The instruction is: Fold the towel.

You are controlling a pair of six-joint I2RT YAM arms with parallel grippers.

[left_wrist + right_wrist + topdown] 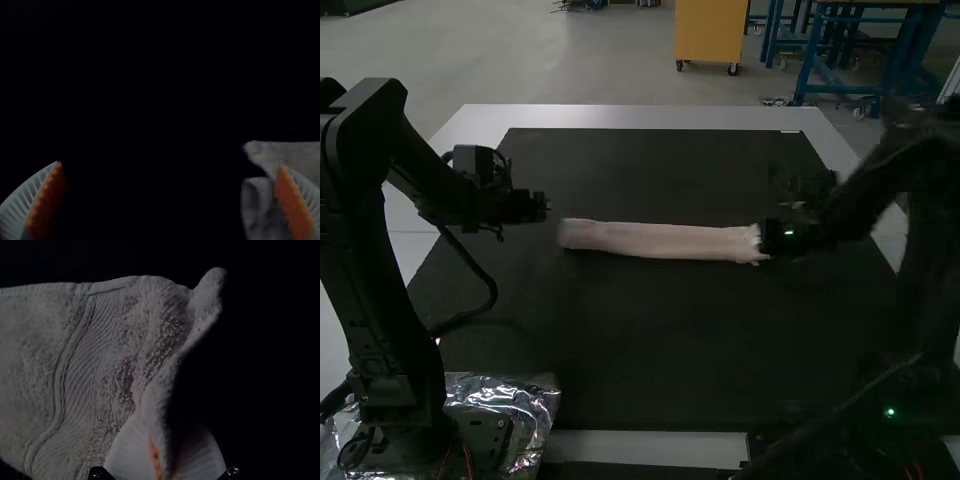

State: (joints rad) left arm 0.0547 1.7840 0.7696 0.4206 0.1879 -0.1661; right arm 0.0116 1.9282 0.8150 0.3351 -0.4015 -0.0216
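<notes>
And here's the towel (660,241), a long narrow strip over the dark mat (620,340), right gripper (767,240) pinching its right end, left gripper (542,207) near the other, fingers spread wide.

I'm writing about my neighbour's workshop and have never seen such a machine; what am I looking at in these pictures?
Two robot arms, a left arm and a right arm, stand at a table with a dark mat on it. The high view looks down from above and behind them; each wrist view comes from a camera on that arm's wrist. A pale towel lies across the mat as a long, narrow strip. The right fingers are closed on the edge at its right end. The left fingers are spread apart near its other end, with nothing gripped between them.
</notes>
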